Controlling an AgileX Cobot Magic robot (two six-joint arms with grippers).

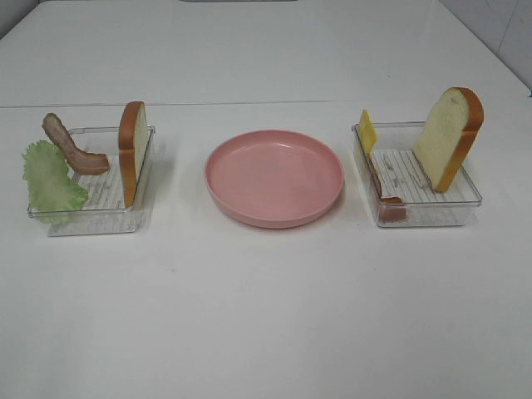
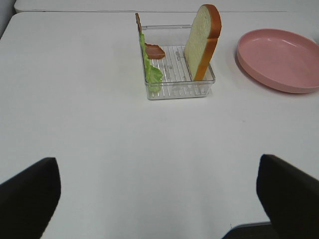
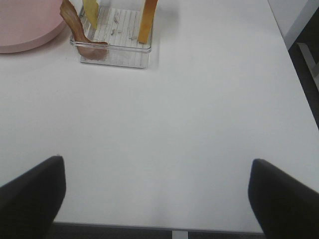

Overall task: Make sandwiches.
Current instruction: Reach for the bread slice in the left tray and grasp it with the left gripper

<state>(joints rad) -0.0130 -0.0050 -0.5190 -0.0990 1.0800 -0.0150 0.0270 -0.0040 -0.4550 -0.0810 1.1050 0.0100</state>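
Bread slices: you have two.
Bacon strips: seemingly two.
Lettuce leaf, cheese slice: one each.
Left gripper, right gripper: fingers apart.

Upright bread slice in clear tray

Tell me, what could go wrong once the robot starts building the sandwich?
The left bread slice and right bread slice stand on edge against tray walls; a nudge could topple them.
The lettuce hangs over the left tray wall and might snag or fall outside.
The cheese and bacon strip sit close together in the right tray, so both may get picked together.
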